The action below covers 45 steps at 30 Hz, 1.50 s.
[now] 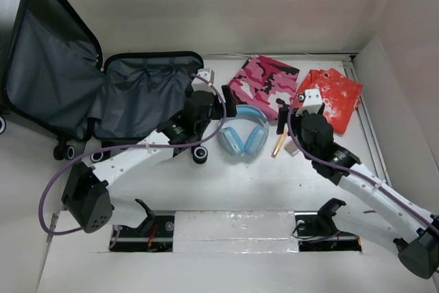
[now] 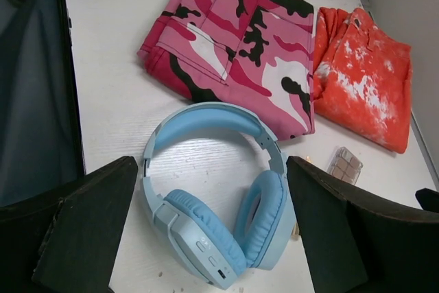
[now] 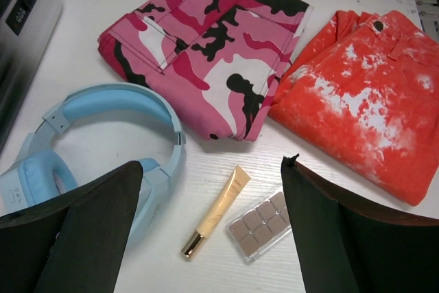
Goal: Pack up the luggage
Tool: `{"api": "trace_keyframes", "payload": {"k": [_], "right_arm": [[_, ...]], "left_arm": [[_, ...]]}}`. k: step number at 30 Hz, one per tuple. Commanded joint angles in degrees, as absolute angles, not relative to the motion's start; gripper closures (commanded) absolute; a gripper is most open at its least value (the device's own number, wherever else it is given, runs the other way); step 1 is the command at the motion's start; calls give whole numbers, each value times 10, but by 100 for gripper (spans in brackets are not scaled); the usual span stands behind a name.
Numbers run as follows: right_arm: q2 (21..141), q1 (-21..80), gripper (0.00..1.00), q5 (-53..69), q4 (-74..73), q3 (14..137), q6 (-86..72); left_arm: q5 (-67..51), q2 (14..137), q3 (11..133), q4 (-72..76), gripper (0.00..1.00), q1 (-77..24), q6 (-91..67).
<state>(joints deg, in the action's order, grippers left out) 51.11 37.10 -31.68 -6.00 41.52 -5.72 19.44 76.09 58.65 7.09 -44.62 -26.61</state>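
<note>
The luggage (image 1: 82,87) lies open at the back left, its grey lining showing. My left gripper (image 1: 230,110) is open and empty, its jaws well above blue headphones (image 2: 212,197) on the table. My right gripper (image 1: 291,111) is open and empty above a gold cosmetic tube (image 3: 216,212) and a clear eyeshadow palette (image 3: 260,226). Folded pink camouflage trousers (image 1: 264,84) and folded orange tie-dye shorts (image 1: 336,97) lie at the back. The headphones (image 1: 243,135) sit between the two grippers in the top view.
White walls enclose the table at the back and right (image 1: 405,101). A black caster wheel (image 1: 199,155) of the luggage sits under my left arm. A small white block (image 1: 208,74) on my left wrist shows by the suitcase's right rim.
</note>
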Motion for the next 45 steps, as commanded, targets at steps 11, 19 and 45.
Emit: {"api": "trace_keyframes", "payload": {"k": [11,19,45], "right_arm": [[492,368,27,-290,-21,408,-63],[492,368,21,-272,-16,403,-63],[502,368,0,-170,6,403,-47]], "left_arm": [[250,899,742,-111,39,-446,-242],[257,959,774,-150,36,-446,-265],[192,982,722,-242,10,-519,-473]]}}
